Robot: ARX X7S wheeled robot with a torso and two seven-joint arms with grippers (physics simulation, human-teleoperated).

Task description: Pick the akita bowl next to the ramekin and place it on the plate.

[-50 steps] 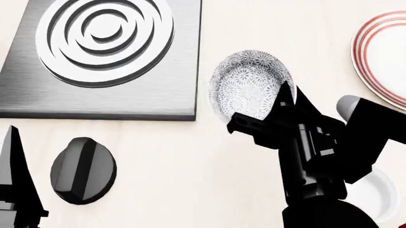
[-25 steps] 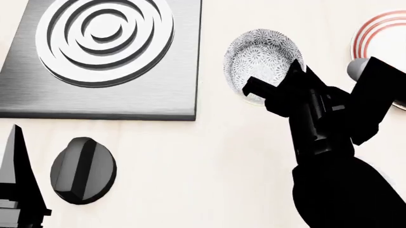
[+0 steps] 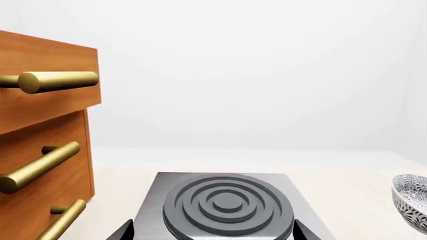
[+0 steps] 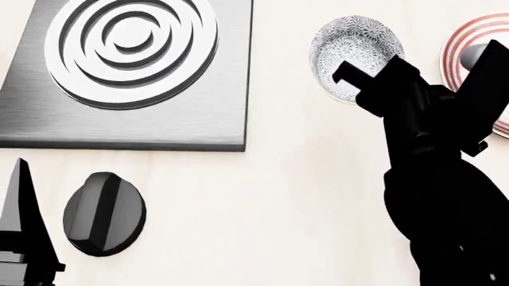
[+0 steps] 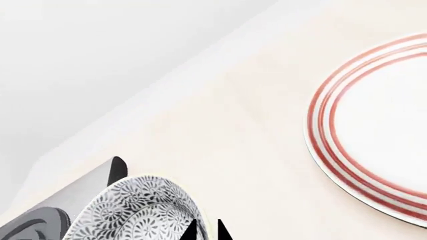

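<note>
Overhead, the hob plate filled the counter's far left side. Right of it, well apart, lay the plate. Between them hung the akita bowl, its rim pinched in the right gripper. The left gripper was open and empty.

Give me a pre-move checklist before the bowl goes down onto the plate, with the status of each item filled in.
1. Right gripper holds the akita bowl at its rim: ok.
2. Bowl over the plate: not ok, it is beside it, toward the burner.
3. Plate free of other things: ok for the part in view; the rest cannot tell.
4. Bowl level: not ok, it is tilted.
5. Left gripper out of the way: ok.
6. Ramekin position: cannot tell, not in view.
</note>
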